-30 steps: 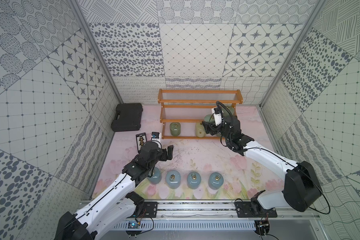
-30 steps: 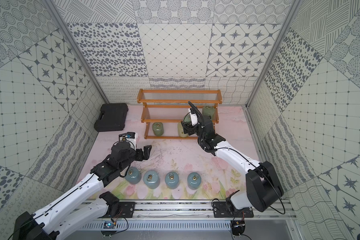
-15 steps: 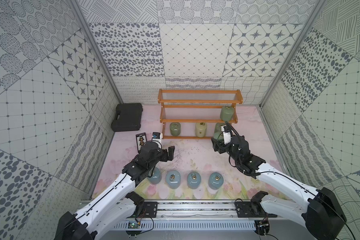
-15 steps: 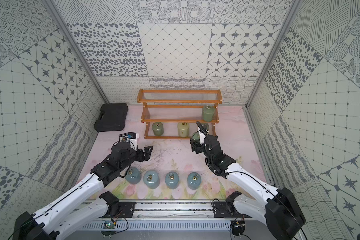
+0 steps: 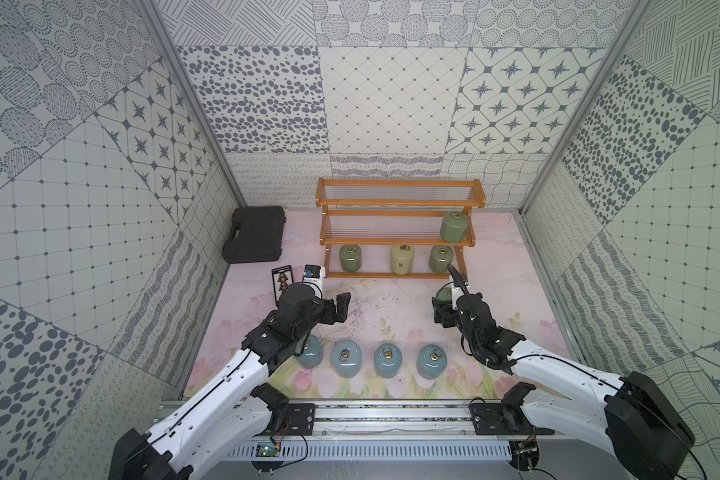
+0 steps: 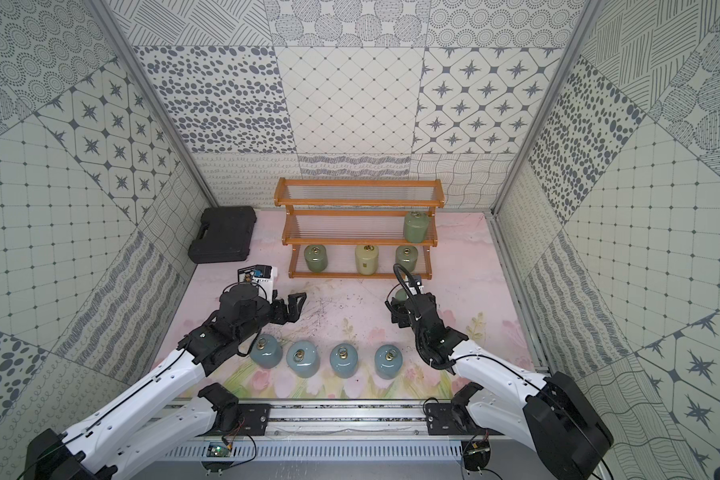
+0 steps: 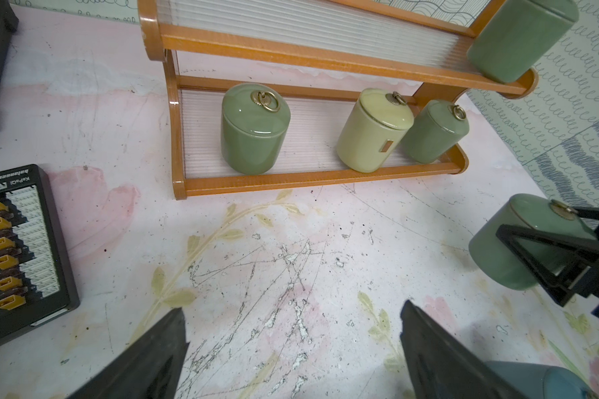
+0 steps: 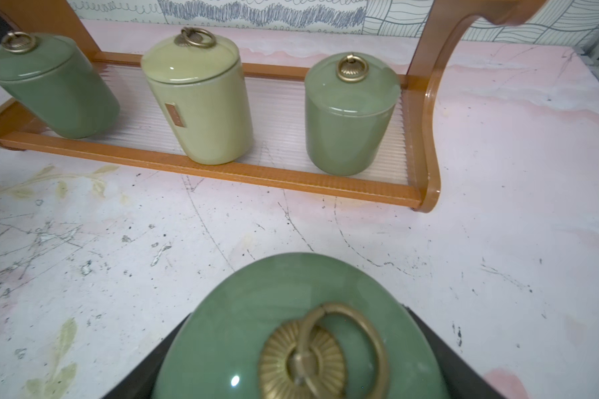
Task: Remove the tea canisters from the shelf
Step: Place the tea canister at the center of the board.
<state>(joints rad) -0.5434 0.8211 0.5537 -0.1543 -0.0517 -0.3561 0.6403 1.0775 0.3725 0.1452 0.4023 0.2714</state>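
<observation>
Heads up: your right gripper (image 5: 442, 303) is clamped around the body of a sage green canister (image 8: 301, 328), out over the table just in front of the right end of the shelf (image 5: 391, 275). It looks tilted in the left wrist view, and I can't tell if its base is touching down. Glossy ceramic in a side pinch is my worry. Let go while it leans and it could tip, roll or lose its lid. If you bring it toward the front edge, watch the row of four blue canisters (image 5: 388, 358) there, because a clipped one could knock its neighbours.

Your left gripper (image 5: 341, 308) hangs spread wide and empty, just behind the left end of that row.

Four are yet to come off the shelf along the back edge: the middle-tier canister (image 5: 452, 227) at its right end, then the left green canister (image 5: 350, 257), cream canister (image 5: 401, 259) and right green canister (image 5: 440, 258) on the bottom tier. The middle rail looks close above their lids, so I'd pull them forward. The black case (image 5: 255, 233) sits in the back left corner, with a connector board (image 7: 14, 248) just left of the shelf.
</observation>
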